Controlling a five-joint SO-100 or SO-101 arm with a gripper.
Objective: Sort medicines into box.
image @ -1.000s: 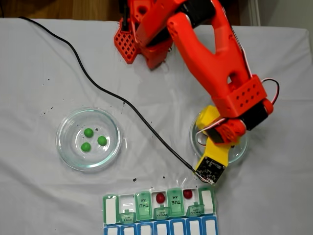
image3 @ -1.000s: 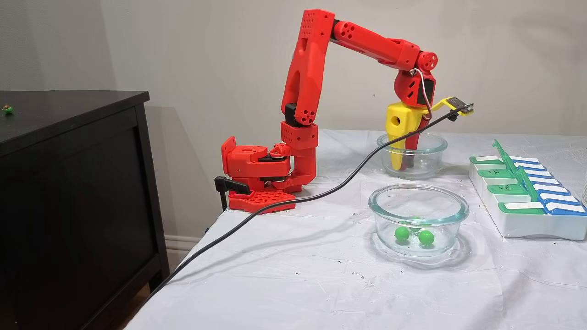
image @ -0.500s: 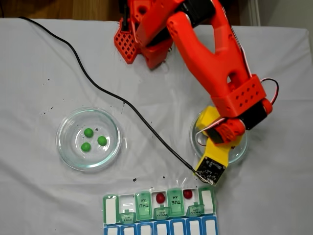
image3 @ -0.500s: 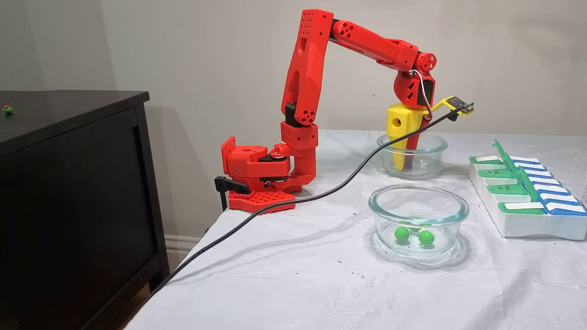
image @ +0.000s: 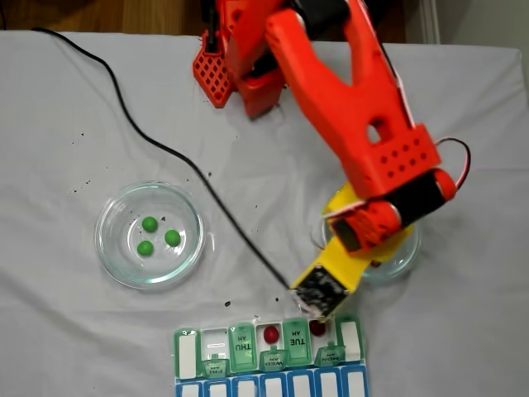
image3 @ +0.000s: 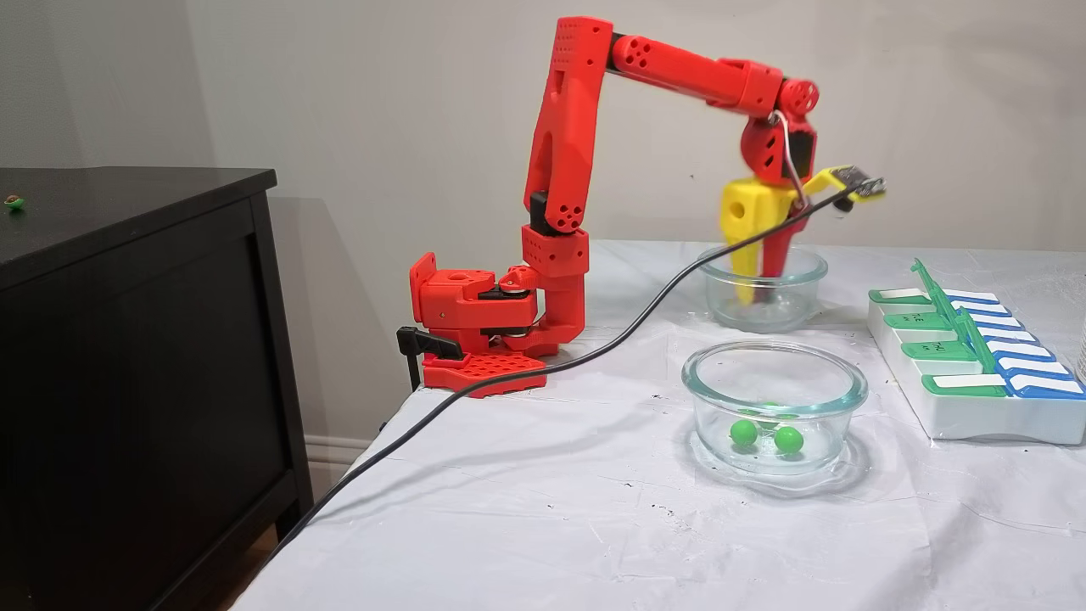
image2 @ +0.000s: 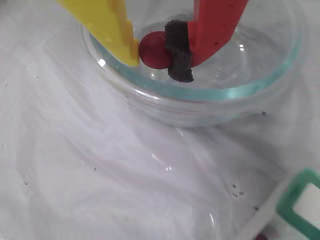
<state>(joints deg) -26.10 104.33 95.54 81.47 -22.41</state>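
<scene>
Item: your claw is gripping one red ball between the yellow finger and the red padded finger, above the right glass dish. Three green balls are lying in the left glass dish. Two red balls are sitting in open compartments of the pill organiser at the worktop's near edge.

Wall: plain beige wall behind the table, with a white baseboard at its foot.
Furniture: dark cabinet standing left of the table in a fixed view.
Table: covered by a wrinkled white cloth.
Light: soft, even, faint shadows.
</scene>
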